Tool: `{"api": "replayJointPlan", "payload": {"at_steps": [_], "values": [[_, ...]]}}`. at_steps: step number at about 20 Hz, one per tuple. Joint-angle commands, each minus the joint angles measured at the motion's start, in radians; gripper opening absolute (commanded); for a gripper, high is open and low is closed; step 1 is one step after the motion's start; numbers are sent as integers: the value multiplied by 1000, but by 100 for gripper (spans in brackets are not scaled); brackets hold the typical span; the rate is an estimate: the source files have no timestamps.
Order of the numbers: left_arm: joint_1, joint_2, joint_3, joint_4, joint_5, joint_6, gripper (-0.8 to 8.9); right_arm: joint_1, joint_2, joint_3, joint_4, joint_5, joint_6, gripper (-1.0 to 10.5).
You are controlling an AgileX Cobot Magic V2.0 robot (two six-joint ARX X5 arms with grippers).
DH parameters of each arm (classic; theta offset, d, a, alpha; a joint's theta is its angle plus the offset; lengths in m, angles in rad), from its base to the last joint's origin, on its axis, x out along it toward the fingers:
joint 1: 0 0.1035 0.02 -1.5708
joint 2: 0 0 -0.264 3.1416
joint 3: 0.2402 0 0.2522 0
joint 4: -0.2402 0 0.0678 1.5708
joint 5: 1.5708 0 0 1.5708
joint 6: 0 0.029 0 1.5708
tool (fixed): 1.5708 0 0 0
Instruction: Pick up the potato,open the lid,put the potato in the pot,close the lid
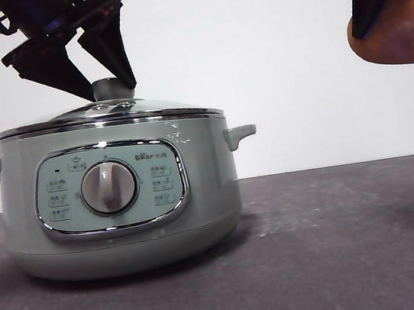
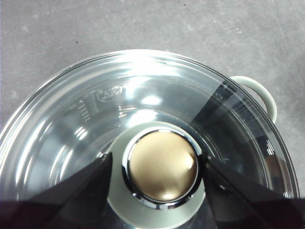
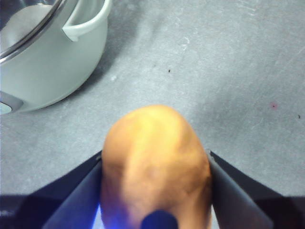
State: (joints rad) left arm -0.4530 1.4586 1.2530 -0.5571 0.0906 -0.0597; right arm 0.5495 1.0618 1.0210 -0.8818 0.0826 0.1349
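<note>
The pale green pot [image 1: 198, 202] stands on the left of the table with its glass lid [image 1: 147, 111] seated on it. My left gripper [image 1: 113, 91] has come down from above, and its jaws are closing on both sides of the lid's knob [image 2: 162, 164]. The lid [image 2: 86, 119] lies flat on the rim. The orange-brown potato [image 3: 155, 167] is held in my right gripper [image 3: 155, 162], shut on it, high in the air to the right of the pot [image 3: 43, 71]. In the front view the potato [image 1: 401, 27] shows at the right edge.
The pot's control panel with its dial [image 1: 109, 186] faces the front camera. A side handle [image 1: 241, 133] sticks out toward the potato. The dark grey tabletop [image 1: 343, 244] stretches out to the right of the pot.
</note>
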Motion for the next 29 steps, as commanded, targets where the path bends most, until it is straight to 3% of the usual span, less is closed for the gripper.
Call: {"api": "replayJointPlan", "payload": {"at_steps": [1,3,4,12,16,23,26,29], "values": [[-1,10,-1,-17,-5,13,171,0,-2,0,5,4,7,-12],[-1,10,-1,-21,-4,29,2,0,-2,0,5,4,7,-12],[-1,10,-1,-19,-5,38,-8,0,-2,0,5,4,7,-12],[0,-43,56,29,-12,63,-9,0,-2,0,45,-4,7,-12],[0,-115,174,-36,-11,73,-9,2,-2,2,115,-8,7,-12],[1,-269,418,-249,-12,117,-9,10,15,2,327,-205,33,-12],[1,-350,477,-307,-17,130,-9,41,85,51,349,-235,33,-12],[1,-438,489,-344,-90,140,-9,97,213,162,349,-241,16,-12]]}}
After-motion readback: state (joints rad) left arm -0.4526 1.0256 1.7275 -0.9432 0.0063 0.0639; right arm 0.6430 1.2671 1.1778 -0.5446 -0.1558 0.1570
